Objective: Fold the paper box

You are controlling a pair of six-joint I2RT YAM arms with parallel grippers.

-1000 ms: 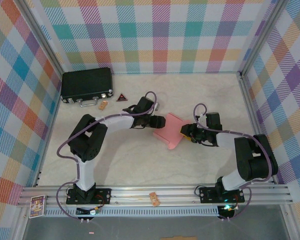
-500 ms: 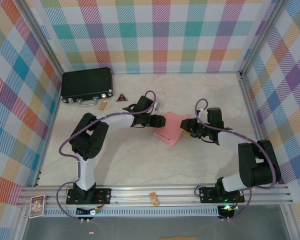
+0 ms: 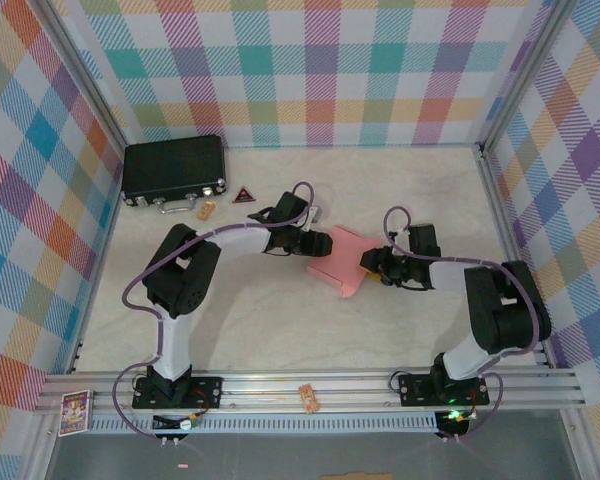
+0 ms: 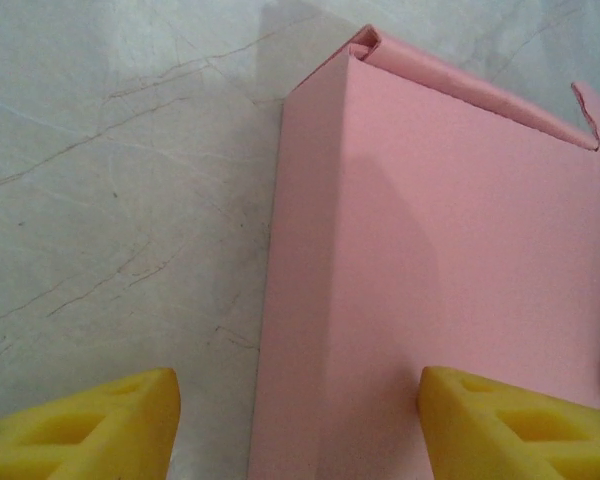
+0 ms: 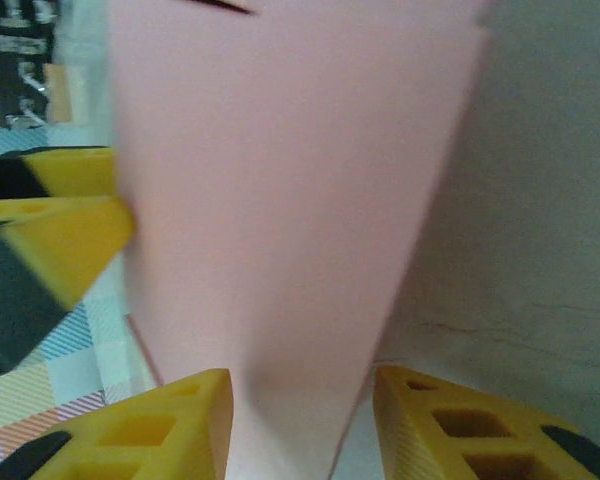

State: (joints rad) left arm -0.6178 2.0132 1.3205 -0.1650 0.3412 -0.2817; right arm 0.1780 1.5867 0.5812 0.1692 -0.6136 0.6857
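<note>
The paper box (image 3: 342,262) is salmon-pink card, partly folded, lying mid-table between both arms. In the left wrist view the paper box (image 4: 450,250) shows a creased side wall and a tucked top edge. My left gripper (image 3: 317,243) is at its left edge, open; its yellow fingertips (image 4: 90,425) straddle that edge widely, and the left gripper (image 4: 300,430) grips nothing. My right gripper (image 3: 372,264) is at the box's right side. In the right wrist view the paper box (image 5: 280,200) runs up between the jaws of the right gripper (image 5: 302,430), open, with a thin gap at the right finger.
A black hard case (image 3: 174,168) lies at the back left, with a red triangle (image 3: 244,195) and a small tan piece (image 3: 207,209) beside it. Plaid walls enclose the table. A small orange item (image 3: 308,398) rests on the front rail.
The right gripper swung toward the back half a second ago, flattening the box's outline, then came back nearer. The box's top flap now flares again. The left gripper hardly moved.
</note>
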